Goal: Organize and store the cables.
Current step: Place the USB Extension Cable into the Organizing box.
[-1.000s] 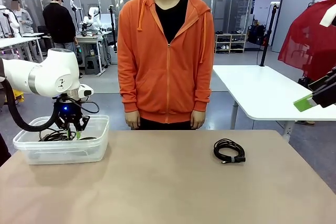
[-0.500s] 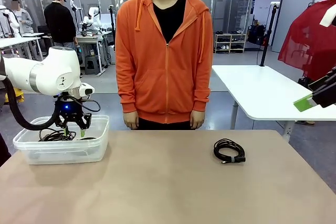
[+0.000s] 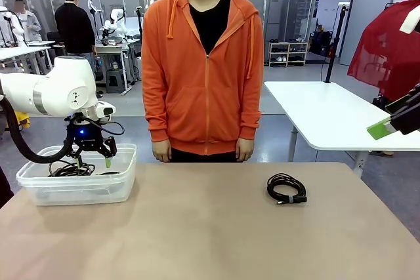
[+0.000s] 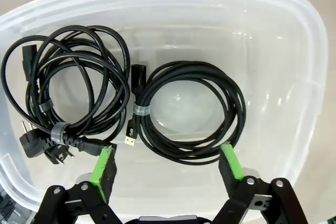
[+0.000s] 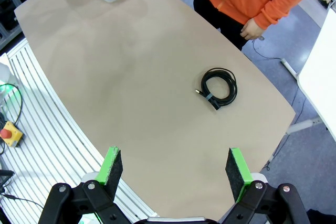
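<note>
L jaws spread wide, empty, above clear bin (image 4: 294, 35) w/ loose cable coil (image 4: 60, 131) beside tight cable coil (image 4: 140, 109).

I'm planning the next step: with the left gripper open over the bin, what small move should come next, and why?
Probably lower the right gripper toward the coiled cable on the table: it lies outside the bin, nearer that arm, and that gripper is open and empty.
</note>
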Available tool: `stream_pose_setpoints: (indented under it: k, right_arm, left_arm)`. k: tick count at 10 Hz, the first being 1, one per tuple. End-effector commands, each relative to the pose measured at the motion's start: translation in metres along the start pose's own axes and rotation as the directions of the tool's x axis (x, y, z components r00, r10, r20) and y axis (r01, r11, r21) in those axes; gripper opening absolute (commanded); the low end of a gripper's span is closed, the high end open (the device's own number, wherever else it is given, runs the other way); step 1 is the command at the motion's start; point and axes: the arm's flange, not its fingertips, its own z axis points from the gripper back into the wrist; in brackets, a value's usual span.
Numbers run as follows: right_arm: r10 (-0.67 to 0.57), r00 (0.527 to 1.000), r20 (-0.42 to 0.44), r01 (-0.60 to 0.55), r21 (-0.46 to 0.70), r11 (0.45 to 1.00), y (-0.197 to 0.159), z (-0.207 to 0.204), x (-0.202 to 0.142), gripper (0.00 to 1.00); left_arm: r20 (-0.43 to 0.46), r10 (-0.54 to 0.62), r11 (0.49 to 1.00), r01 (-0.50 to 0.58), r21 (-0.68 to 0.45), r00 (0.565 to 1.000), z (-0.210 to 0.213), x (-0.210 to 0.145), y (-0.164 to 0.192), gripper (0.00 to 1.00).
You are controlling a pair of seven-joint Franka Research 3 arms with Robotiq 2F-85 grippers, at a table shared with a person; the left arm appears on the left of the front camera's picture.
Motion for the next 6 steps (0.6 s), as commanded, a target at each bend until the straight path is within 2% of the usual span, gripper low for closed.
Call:
stream_pose_setpoints:
  k: [1,6]
  right_arm:
    - [-0.007,1.000,-0.015,0.007,-0.006,1.000,-0.0002,0.0003,-0.0029,1.00]
    - [-0.007,1.000,-0.015,0.007,-0.006,1.000,-0.0002,0.0003,-0.0029,1.00]
  left_arm:
    - [0.004,-0.004,1.000,0.004,0.027,1.000,-0.0027,0.0003,-0.0014,0.95]
    - [0.004,-0.004,1.000,0.004,0.027,1.000,-0.0027,0.0003,-0.0014,0.95]
